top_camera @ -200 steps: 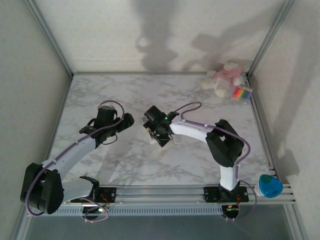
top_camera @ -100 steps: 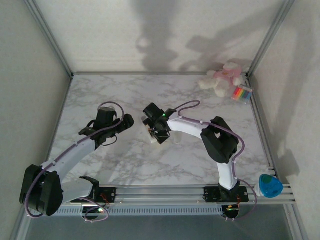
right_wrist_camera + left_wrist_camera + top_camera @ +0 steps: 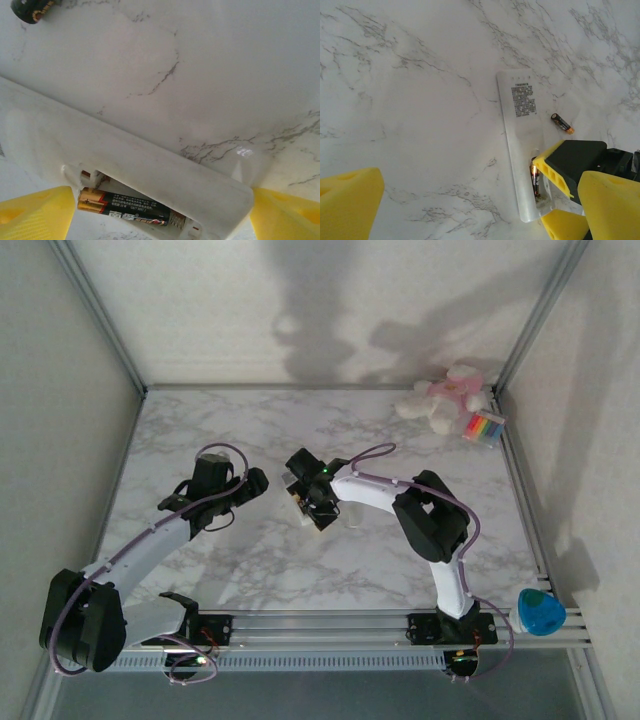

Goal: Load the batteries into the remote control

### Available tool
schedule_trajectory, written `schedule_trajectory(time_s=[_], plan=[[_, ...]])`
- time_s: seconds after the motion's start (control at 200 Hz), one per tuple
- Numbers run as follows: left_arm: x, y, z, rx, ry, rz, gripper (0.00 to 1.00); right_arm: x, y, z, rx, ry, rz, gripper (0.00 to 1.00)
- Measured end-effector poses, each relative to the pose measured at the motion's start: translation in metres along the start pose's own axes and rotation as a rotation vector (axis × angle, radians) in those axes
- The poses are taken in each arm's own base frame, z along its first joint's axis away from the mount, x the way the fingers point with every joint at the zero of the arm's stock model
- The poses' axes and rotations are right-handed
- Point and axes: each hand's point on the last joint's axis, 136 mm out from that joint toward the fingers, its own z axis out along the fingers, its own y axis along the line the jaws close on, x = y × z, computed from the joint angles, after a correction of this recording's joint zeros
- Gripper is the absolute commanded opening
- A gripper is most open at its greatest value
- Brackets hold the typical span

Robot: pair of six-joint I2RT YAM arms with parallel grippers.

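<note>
The white remote control (image 3: 520,117) lies back side up on the marble table, its battery compartment open at the near end. One battery (image 3: 535,183) sits in the compartment (image 3: 125,210), gold end to the left. A second battery (image 3: 562,123) lies loose on the table just right of the remote; its dark end shows at the top left of the right wrist view (image 3: 32,9). My right gripper (image 3: 160,217) is open, its yellow fingers (image 3: 554,167) straddling the compartment end of the remote (image 3: 150,160). My left gripper (image 3: 480,210) hangs open above the table, left of the remote. From above, both grippers (image 3: 255,483) (image 3: 305,502) sit mid-table.
A pink and white plush toy (image 3: 445,400) and a multicoloured striped pack (image 3: 484,427) lie at the far right corner. A blue object (image 3: 540,612) rests by the right end of the near rail. Metal frame posts border the table.
The right arm's elbow has swung in to the left and its gripper has shifted slightly over the remote, jaws narrowing a little. The left arm has stayed still.
</note>
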Motion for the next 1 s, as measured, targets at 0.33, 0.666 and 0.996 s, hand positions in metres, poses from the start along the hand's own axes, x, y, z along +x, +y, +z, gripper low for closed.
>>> schedule_trajectory(time_s=[0.33, 0.666, 0.996], plan=[[-0.0013, -0.0013, 0.0007, 0.005, -0.005, 0.0, 1.0, 0.0002, 0.0002, -0.0001, 0.0, 0.001, -0.006, 0.83], [-0.0009, -0.0008, 0.0014, 0.007, -0.007, 0.0, 1.0, 0.0008, -0.0001, 0.0001, 0.0, 0.004, -0.007, 0.84], [0.001, 0.0009, 0.0024, 0.005, -0.004, 0.0, 1.0, 0.0015, 0.0019, 0.0001, -0.013, 0.005, -0.017, 0.88]])
